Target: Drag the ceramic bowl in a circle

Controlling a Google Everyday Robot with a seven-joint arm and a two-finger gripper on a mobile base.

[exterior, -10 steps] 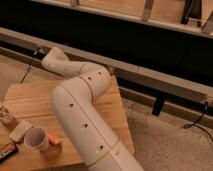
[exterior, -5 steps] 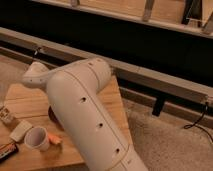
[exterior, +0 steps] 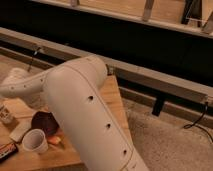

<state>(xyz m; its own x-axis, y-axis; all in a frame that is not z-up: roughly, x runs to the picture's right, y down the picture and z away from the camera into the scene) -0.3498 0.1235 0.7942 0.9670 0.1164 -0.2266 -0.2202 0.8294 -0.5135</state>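
The ceramic bowl (exterior: 43, 122) is dark maroon and glossy. My gripper holds it above the wooden table (exterior: 116, 102) at the lower left, partly covered by my white arm (exterior: 85, 110). The taller white cup (exterior: 35, 141) stands just in front of the bowl, touching or nearly touching it. My arm fills the middle of the view and bends at a joint at the far left (exterior: 14, 84), above the table. My gripper is hidden behind the arm.
A pale flat packet (exterior: 20, 131), a small orange item (exterior: 55, 141), a dark snack bar (exterior: 7, 150) and a white container (exterior: 5, 114) lie around the bowl. A long dark bench runs behind the table. A cable (exterior: 197, 122) lies on the floor at right.
My arm has swung left and closer to the camera, so it covers more of the table. The maroon bowl now shows beside the cup, where bare table showed before.
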